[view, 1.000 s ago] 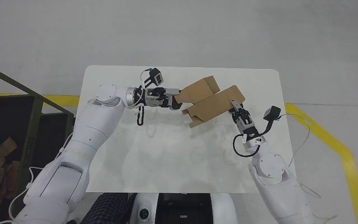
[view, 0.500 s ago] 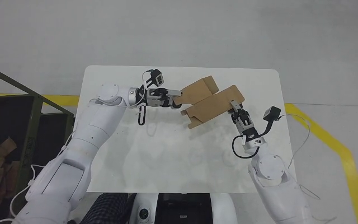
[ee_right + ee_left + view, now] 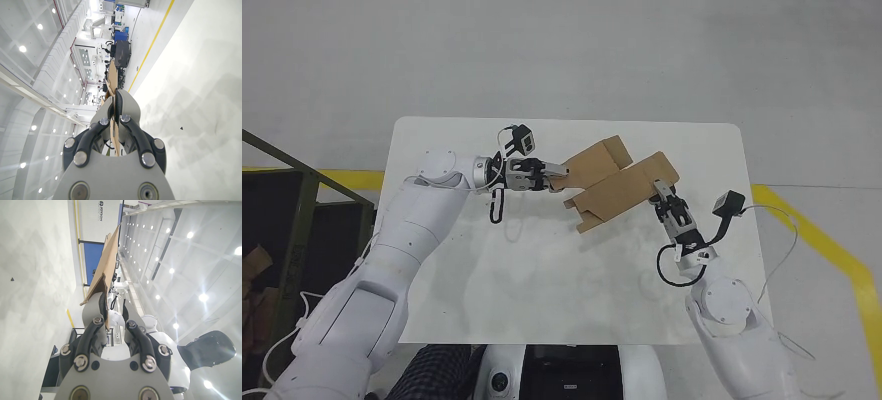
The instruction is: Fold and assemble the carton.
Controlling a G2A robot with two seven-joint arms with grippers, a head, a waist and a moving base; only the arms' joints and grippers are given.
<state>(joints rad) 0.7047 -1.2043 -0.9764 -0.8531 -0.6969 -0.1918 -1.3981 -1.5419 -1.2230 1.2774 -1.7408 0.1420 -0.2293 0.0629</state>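
Nearest, toward the right edge of the tabletop [image 3: 492, 290], the right gripper [image 3: 666, 196] pinches one end of the carton [image 3: 617, 187]. In its wrist view the pads [image 3: 118, 103] are pressed together on the cardboard, and the strip between them is hidden. There is one carton, a flattened brown sheet held slantwise above the far right part of the tabletop, between the two grippers. Both wrist views show it edge-on, so its panels cannot be made out. At its other end the left gripper [image 3: 560, 181] is spread. One finger [image 3: 101, 303] lies against the cardboard's corner and the other stands apart from it. One small dark speck [image 3: 12, 279] lies on the white top.
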